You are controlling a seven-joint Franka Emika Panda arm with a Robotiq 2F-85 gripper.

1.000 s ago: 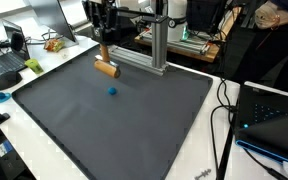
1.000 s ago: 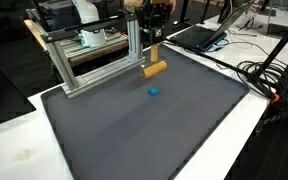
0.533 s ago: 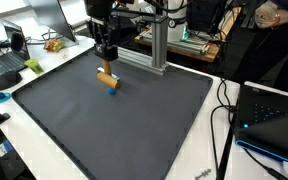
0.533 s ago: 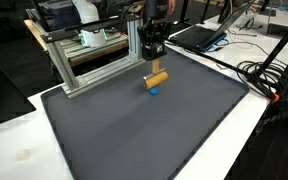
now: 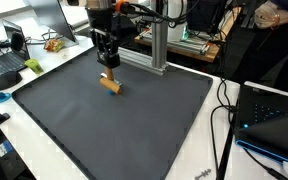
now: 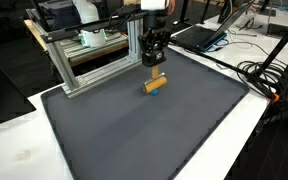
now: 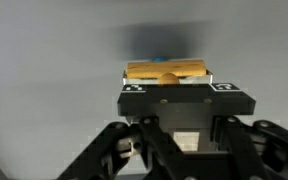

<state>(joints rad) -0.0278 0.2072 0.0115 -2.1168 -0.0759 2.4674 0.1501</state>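
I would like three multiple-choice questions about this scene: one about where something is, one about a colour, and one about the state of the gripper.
1. Where is the wooden block?
A. Inside a bowl
B. In the gripper, over the dark mat
C. On a shelf

2. What colour is the small thing that peeks out beside the block?
A. Red
B. Blue
C. Yellow

3. What is the gripper's state?
A. Open and empty
B. Out of view
C. Shut on the wooden block

Answers:
1 B: both exterior views show the block between the fingers, above the mat.
2 B: a blue patch shows at the block's edge in the wrist view and in an exterior view.
3 C: in the wrist view the fingers clamp the block from both sides.
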